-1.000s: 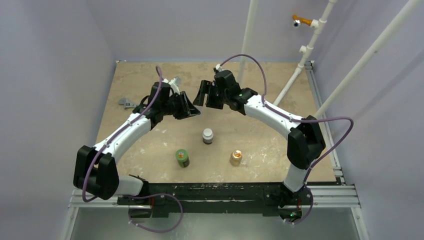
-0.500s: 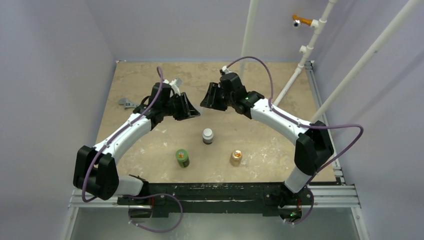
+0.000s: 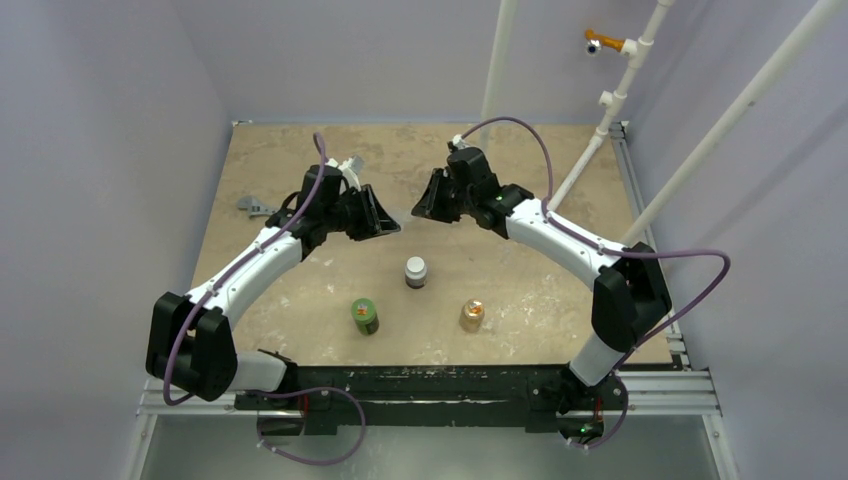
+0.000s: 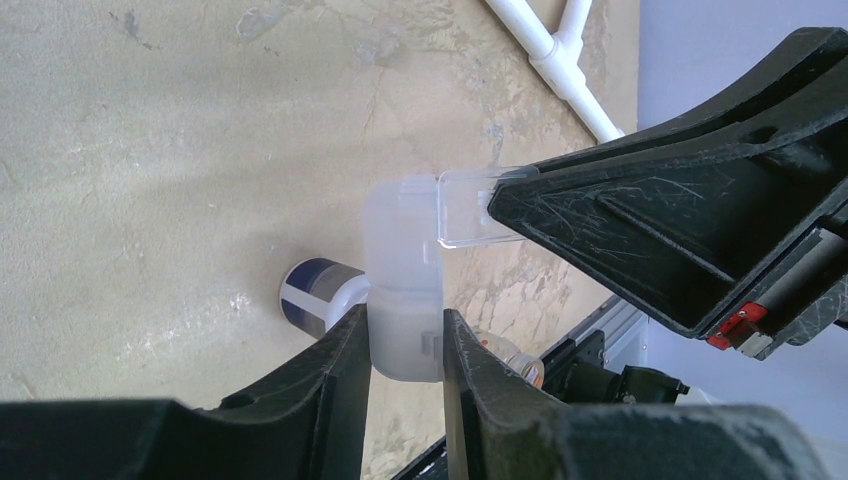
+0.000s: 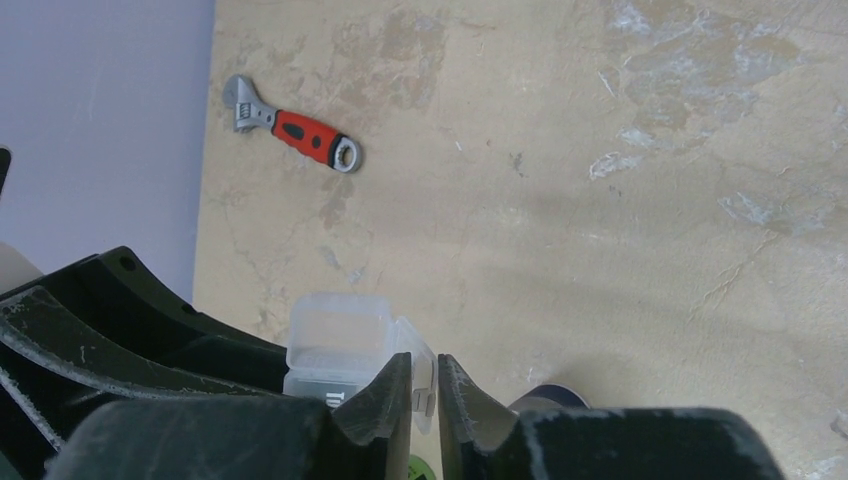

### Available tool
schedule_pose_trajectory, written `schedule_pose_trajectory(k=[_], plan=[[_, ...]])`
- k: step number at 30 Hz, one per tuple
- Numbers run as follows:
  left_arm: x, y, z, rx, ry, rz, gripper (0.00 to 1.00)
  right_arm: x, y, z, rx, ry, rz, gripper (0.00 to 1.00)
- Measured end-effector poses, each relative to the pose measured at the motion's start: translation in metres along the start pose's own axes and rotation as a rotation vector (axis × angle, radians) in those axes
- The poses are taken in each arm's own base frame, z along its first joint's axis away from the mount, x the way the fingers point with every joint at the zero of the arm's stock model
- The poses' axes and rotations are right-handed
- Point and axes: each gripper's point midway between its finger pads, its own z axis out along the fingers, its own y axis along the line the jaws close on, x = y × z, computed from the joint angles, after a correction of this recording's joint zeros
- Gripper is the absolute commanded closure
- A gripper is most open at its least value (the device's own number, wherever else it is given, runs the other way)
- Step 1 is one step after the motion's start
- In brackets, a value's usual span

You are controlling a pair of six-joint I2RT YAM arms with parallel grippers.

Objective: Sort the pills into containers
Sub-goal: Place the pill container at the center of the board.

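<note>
While left claw (image 4: 403,325) grips case (image 4: 400,250), right claw (image 5: 424,368) pinches it.

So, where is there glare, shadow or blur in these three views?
Left wrist view: clear case sharp, its lid edge glinting; a soft shadow lies on the table. Right wrist view: wrench crisp, right tool near and dark. Top external view: even light, no glare, case hardly discernible.

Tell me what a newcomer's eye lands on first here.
Mid-air at centre, the left gripper clamps a small clear plastic case while the right gripper pinches its lid edge. Closer to the robot stand a green bottle, a dark white-capped bottle and a tan-orange bottle. A red-handled wrench lies far left.
</note>
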Motion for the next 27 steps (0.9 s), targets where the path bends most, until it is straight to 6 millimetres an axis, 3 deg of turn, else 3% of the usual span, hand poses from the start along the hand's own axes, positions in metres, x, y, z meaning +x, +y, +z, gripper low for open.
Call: schedule_pose_trajectory(k=[2,5,9,11,15,23,27], plan=[[0.0,0.0,0.0,0.0,0.0,0.0,1.0,0.001,0.001,0.0,-0.011,0.004,0.007,0.99],[-0.001,-0.001,0.0,0.004,-0.005,0.002,0.99,-0.002,0.002,0.0,-0.021,-0.001,0.02,1.0],[-0.002,-0.002,0.0,0.008,-0.009,0.004,0.79,-0.004,0.002,0.0,-0.028,-0.001,0.028,1.0],[-0.002,-0.002,0.0,0.009,-0.008,0.004,0.64,-0.005,0.001,0.0,-0.03,0.0,0.03,1.0],[-0.002,-0.002,0.0,0.008,-0.008,0.007,0.52,-0.005,-0.001,-0.003,-0.025,0.001,0.029,1.0],[-0.012,-0.007,-0.005,-0.005,-0.026,0.042,0.49,-0.012,-0.017,-0.012,0.036,-0.027,0.008,1.0],[-0.016,-0.007,-0.007,-0.023,-0.032,0.06,0.49,-0.017,-0.036,-0.015,0.118,-0.049,-0.021,1.0]])
